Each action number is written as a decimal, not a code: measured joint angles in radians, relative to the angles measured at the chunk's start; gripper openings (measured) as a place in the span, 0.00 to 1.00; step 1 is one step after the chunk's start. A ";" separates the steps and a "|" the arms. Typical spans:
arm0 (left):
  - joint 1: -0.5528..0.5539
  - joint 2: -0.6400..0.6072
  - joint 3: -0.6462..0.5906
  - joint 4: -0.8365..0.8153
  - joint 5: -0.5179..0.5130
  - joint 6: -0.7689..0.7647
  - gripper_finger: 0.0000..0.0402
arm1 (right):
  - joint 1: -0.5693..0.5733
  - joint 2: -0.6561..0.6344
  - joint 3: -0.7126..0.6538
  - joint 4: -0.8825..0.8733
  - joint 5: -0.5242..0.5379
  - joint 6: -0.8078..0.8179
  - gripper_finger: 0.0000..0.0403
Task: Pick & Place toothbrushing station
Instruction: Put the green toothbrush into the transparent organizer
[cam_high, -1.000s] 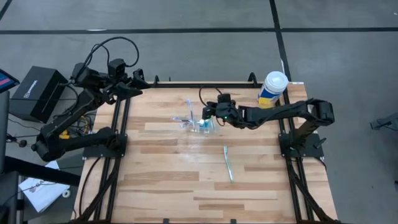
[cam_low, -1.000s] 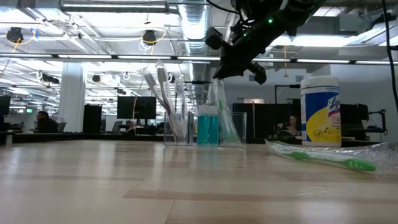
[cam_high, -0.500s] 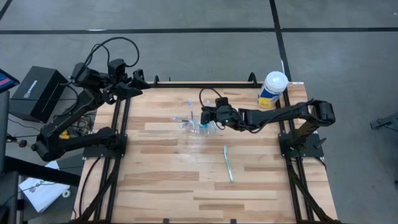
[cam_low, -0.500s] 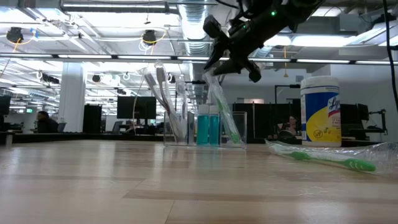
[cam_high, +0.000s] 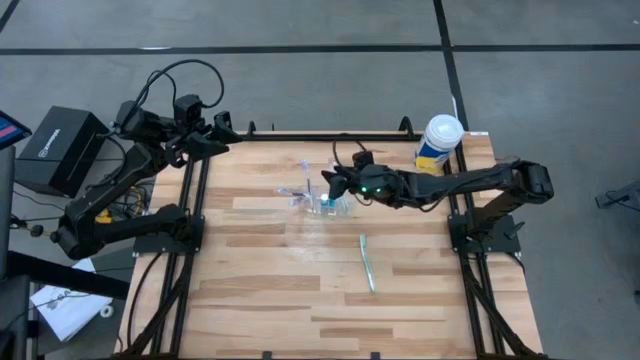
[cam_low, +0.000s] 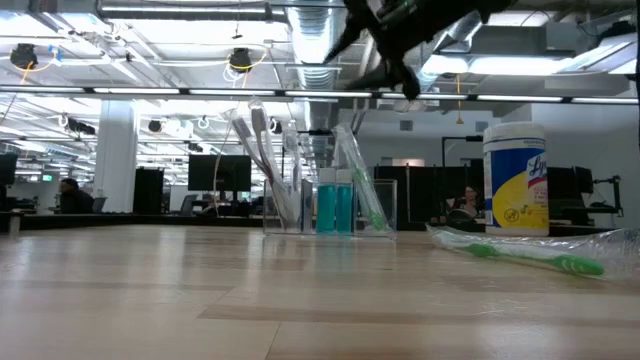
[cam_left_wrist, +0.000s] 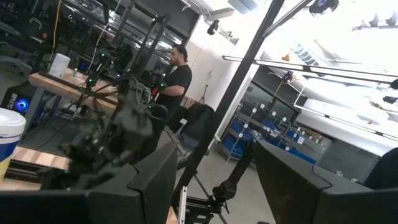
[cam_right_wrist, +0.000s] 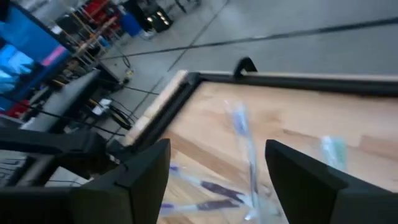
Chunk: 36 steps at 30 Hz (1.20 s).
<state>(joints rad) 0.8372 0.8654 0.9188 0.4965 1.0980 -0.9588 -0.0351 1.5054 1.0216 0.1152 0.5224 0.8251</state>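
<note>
High view: right hand (cam_high: 330, 184) empty, spread wide above cup (cam_high: 326, 203); canister (cam_high: 438, 143) aside.

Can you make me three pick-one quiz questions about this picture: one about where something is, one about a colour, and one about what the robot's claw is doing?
1. Where is the loose toothbrush?
A. Lying flat on the table
B. On top of the canister
C. In the left gripper

2. What colour are the tubes in the cup?
A. Red
B. Blue
C. Black

3. What is the right gripper doing?
A. Squeezing a tube
B. Holding the canister
C. Open above the cup, holding nothing

Answers:
1. A, because the high view shows it flat on the wood, apart from the cup.
2. B, because the low view shows two blue tubes standing upright in the cup.
3. C, because its fingers are spread with nothing between them in the right wrist view.
</note>
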 joint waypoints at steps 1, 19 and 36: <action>0.000 0.000 0.000 0.000 0.000 0.000 0.52 | -0.002 -0.009 0.007 -0.002 0.000 -0.011 0.62; 0.000 0.003 0.000 0.001 0.000 0.057 0.52 | 0.261 -0.059 0.151 -0.951 -0.111 0.796 0.46; 0.000 0.010 0.000 0.001 -0.006 0.088 0.52 | 0.256 0.215 0.152 -0.924 -0.331 0.918 0.45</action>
<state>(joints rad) 0.8375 0.8751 0.9188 0.4972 1.0921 -0.8706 0.2214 1.7204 1.1732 -0.8089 0.1918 1.7428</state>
